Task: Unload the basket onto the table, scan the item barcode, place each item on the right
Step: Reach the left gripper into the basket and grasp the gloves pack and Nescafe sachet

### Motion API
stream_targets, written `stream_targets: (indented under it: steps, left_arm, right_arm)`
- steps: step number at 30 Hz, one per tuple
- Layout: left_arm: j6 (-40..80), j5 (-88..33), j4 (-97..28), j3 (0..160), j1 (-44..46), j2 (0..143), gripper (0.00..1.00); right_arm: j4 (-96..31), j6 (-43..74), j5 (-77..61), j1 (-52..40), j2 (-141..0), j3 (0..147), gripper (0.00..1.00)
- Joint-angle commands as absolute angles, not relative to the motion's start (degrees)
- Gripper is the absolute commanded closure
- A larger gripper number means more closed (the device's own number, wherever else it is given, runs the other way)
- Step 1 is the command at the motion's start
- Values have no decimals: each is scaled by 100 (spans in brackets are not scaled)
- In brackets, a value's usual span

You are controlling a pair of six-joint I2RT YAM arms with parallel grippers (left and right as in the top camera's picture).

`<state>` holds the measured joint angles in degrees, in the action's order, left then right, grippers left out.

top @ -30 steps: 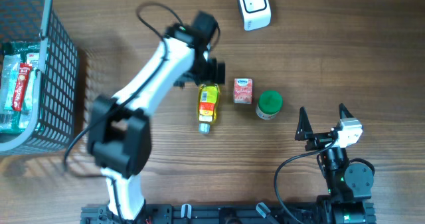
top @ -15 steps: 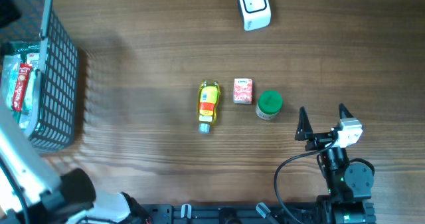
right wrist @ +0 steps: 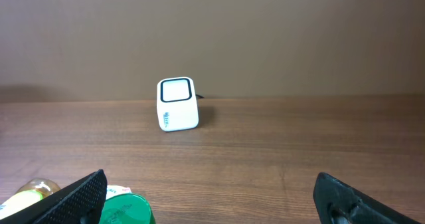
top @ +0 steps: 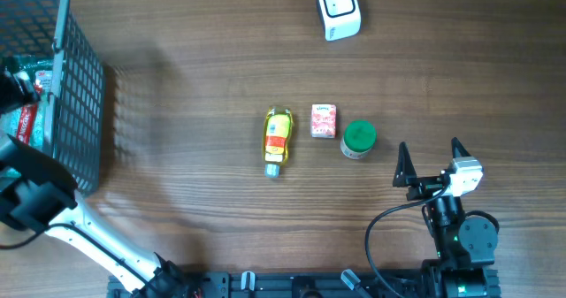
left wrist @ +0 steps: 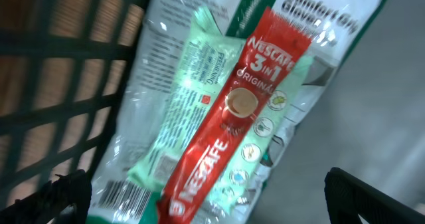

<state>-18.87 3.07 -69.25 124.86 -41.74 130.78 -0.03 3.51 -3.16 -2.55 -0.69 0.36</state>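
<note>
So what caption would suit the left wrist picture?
Open left gripper over a red Nescafe sachet lying on clear packets inside the basket.

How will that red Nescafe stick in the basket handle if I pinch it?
The Nescafe stick is long and thin, so it will probably flop at both ends if pinched mid-length. It looks light. It lies on glossy plastic packets, so a nudge may just slide it.

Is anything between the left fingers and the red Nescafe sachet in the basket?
Nothing visible. The sachet lies uncovered on top of the other packets ahead of the open left fingers; the basket wall stands off to one side.
</note>
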Motion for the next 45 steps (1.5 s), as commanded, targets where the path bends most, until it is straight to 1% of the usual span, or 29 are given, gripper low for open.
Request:
stream_targets:
  steps: [1,4,10,15,16,17,18,19,20,21,24,27,29,34,36,38,39,42,45]
  left_arm:
    - [-2547,54,-6925,12473,-4180,13585,0]
    - [-2985,-21,-6882,12470,-4193,13858,0]
    - [-2980,-40,-6530,12296,-4217,13970,0]
    - [-2980,-38,-5996,11548,-4217,13972,0]
    - [-2980,-38,-5922,11432,-4217,13972,5]
    - [-2976,-40,-5913,11384,-4217,13972,16]
    - [-2956,-62,-5922,11386,-4217,13970,41]
    - [-2958,-62,-5940,11389,-4217,13959,53]
    - [-2956,-62,-5951,11389,-4217,13950,72]
    - [-2919,-62,-5955,11391,-4217,13926,82]
    - [-2740,-189,-5929,11402,-4213,13690,82]
    - [-2237,-650,-5749,11402,-4211,12997,84]
    - [-1872,-834,-5535,11402,-4213,12197,84]
    - [-1083,-862,-4842,11402,-4213,10632,85]
    - [-961,-1210,-4622,11402,-4213,10036,87]
    - [-552,-1411,-4604,11402,-4213,9741,89]
    - [-220,-1763,-4606,11402,-4211,9502,91]
    - [246,-2493,-4814,11402,-3983,9008,92]
    - [244,-2504,-5201,11402,-3343,8399,91]
  right_arm:
    - [10,305,-268,-228,-43,30,0]
    - [10,303,-268,-228,-43,30,0]
    - [10,303,-268,-228,-43,30,0]
    - [10,303,-268,-228,-43,30,0]
    - [10,301,-268,-228,-43,30,0]
    - [10,303,-268,-228,-43,30,0]
    - [10,303,-268,-228,-43,30,0]
    - [10,303,-268,-228,-43,30,0]
    - [10,303,-268,-228,-43,30,0]
    - [10,303,-268,-228,-43,30,0]
    - [10,303,-268,-228,-43,30,0]
    - [10,301,-268,-228,-43,30,0]
    - [10,303,-268,-228,-43,30,0]
    - [10,301,-268,-228,-43,30,0]
    - [10,303,-268,-228,-43,30,0]
    - [10,301,-268,-228,-43,30,0]
    - [10,303,-268,-228,-43,30,0]
    - [10,303,-268,-228,-43,30,0]
    - [10,305,-268,-228,-43,30,0]
